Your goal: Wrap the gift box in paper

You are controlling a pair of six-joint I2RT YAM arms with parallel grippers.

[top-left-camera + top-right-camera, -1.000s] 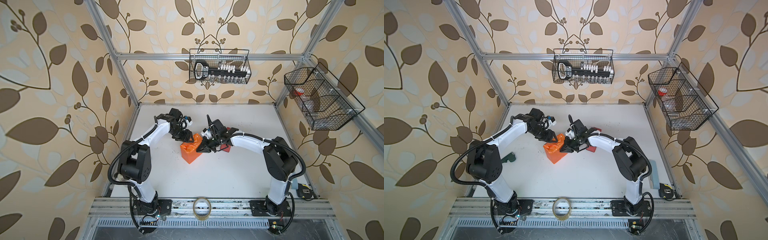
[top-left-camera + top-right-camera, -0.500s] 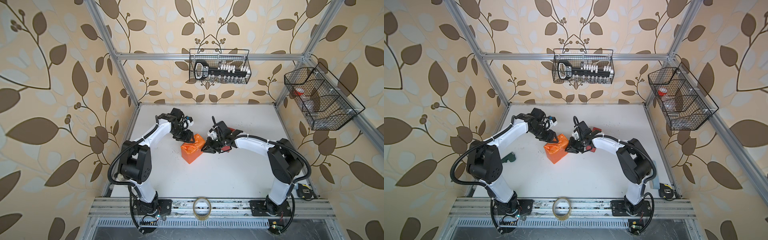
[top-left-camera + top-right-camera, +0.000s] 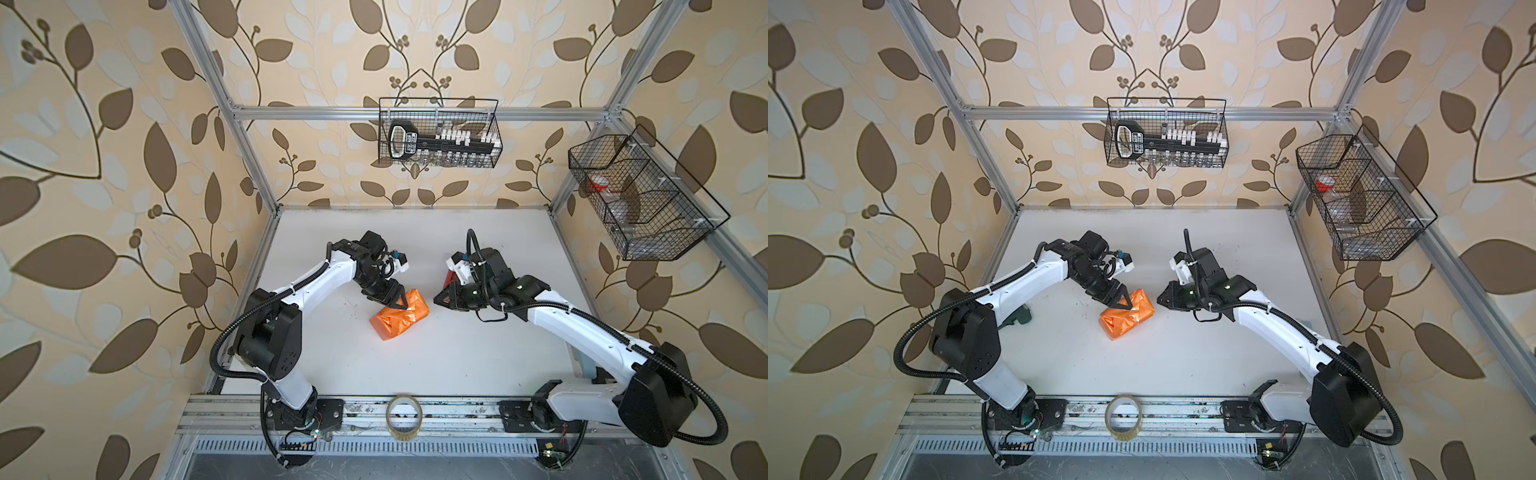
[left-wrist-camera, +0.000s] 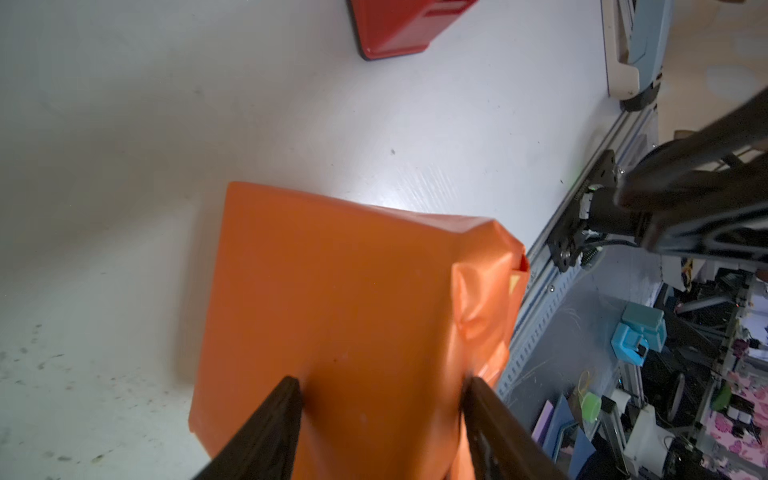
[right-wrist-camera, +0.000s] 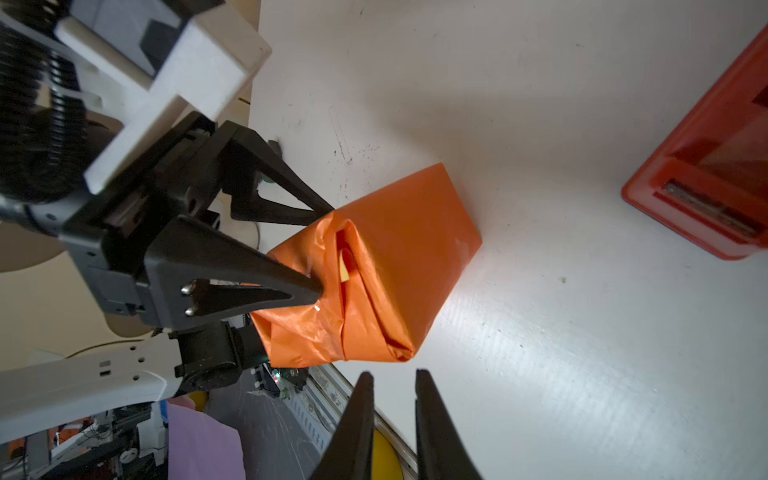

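Straddling the paper sits the left gripper (right gripper nearby, ajar).

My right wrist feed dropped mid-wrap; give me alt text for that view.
An orange paper parcel rests on the white table, its folded end toward the camera, the left gripper straddling that end. The right gripper, slightly open and empty, is just short of it; a red tape dispenser sits apart on the table.

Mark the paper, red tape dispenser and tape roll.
paper (image 3: 402, 319), in a top view, upper face
red tape dispenser (image 5: 723, 133), right wrist view, red body
tape roll (image 3: 405, 434), in a top view, near rim
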